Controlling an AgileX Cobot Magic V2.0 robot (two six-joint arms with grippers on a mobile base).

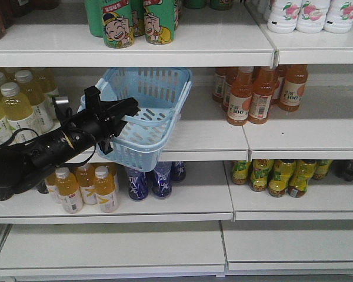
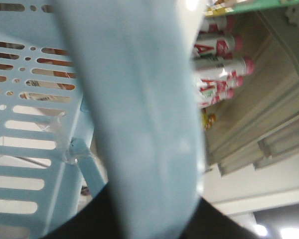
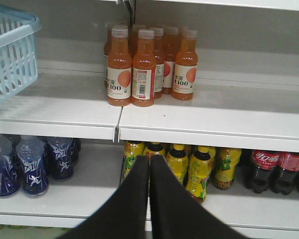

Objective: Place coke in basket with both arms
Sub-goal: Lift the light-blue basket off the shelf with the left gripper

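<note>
The basket [image 1: 147, 88] is caught at its near left rim by the left pincer [image 1: 128, 108], whose black fingers are closed onto the light blue plastic. In the left wrist view a broad blurred blue band [image 2: 134, 124] runs straight up from the dark pincer body, and I cannot tell whether it is the rim or the swing handle. Behind the pincer, the left arm [image 1: 53, 147] stretches back to the left and downward. The basket is held tilted at the middle shelf [image 1: 212, 132], its near end jutting past the shelf's front edge. Pale yellow bottles [image 1: 15, 108] stand left of this pincer, and orange juice bottles [image 1: 259, 94] stand well off to its right on the same shelf. The right pincer [image 3: 149, 158] is pressed shut with nothing between its fingers. It points at the shelves, with yellow-green bottles [image 3: 189, 169] just beyond its tips on the lower shelf. Dark cola bottles [image 3: 271, 169] with red labels stand to its right, and blue bottles [image 3: 30, 164] to its left. Above it the orange juice bottles [image 3: 139, 67] stand in a cluster, and the basket's slotted wall [image 3: 12, 55] shows at the upper left.
</note>
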